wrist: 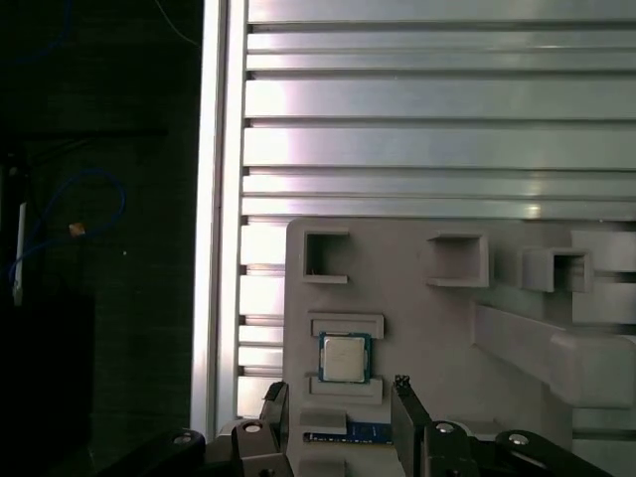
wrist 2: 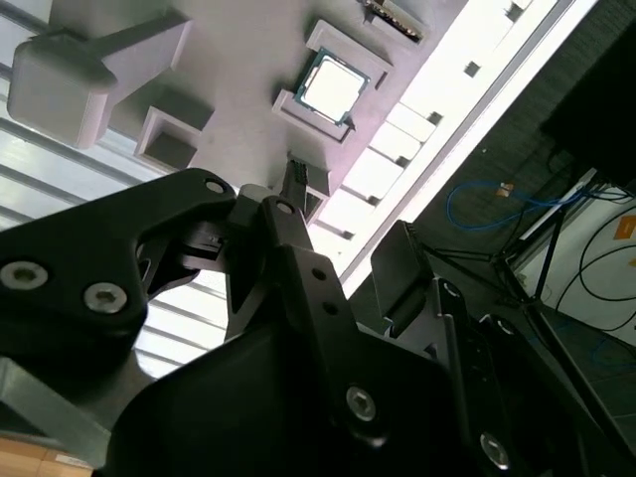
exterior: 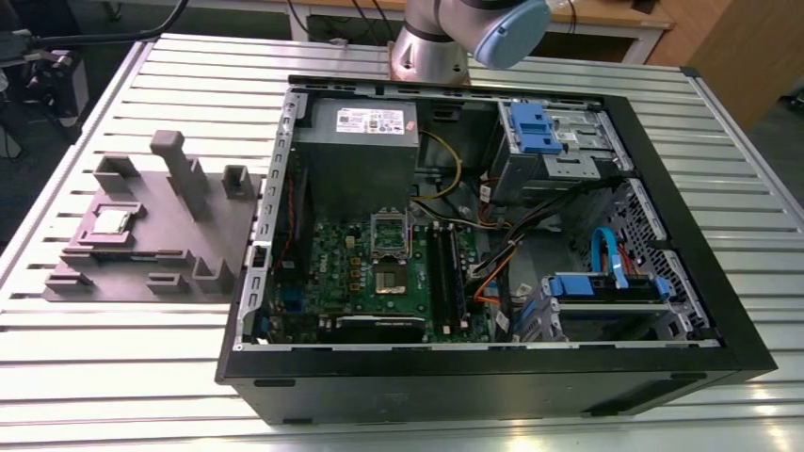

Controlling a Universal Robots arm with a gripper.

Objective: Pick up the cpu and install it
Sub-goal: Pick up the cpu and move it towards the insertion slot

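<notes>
Ribbed aluminium slats make up the table (exterior: 126, 377), which takes up most of the exterior view. On it, across the centre and the exterior view's right, lies a black computer case (exterior: 503, 386) on its side with the panel off. At the upper centre of the frame a silver arm (exterior: 434, 47) with a pale blue joint cap rises from behind the case.

On the exterior view's left, just beside the case, sits the grey moulded tray (exterior: 164, 254) with several upright posts and shallow pockets. Inside the case, toward the upper middle, is a grey metal box (exterior: 358, 141) with a white label. Below it lies the green motherboard (exterior: 364, 273). The shiny socket frame (exterior: 392, 240) stands near the middle of the board, its centre hollow.

In the first wrist view the black gripper (wrist: 343, 412) hangs over the tray. Its two fingers (wrist: 407, 407) are spread well apart and nothing is held between them.

The cpu (exterior: 112, 222) rests flat in a pocket at the left-hand part of the tray, far left of the exterior view and well apart from the socket frame. In the first wrist view the cpu (wrist: 344, 357) lies between two pale raised bars, just beyond the fingertips and in line with the gap, untouched. In the second wrist view the cpu (wrist 2: 332, 87) shows its silvery top and thin dark rim.
</notes>
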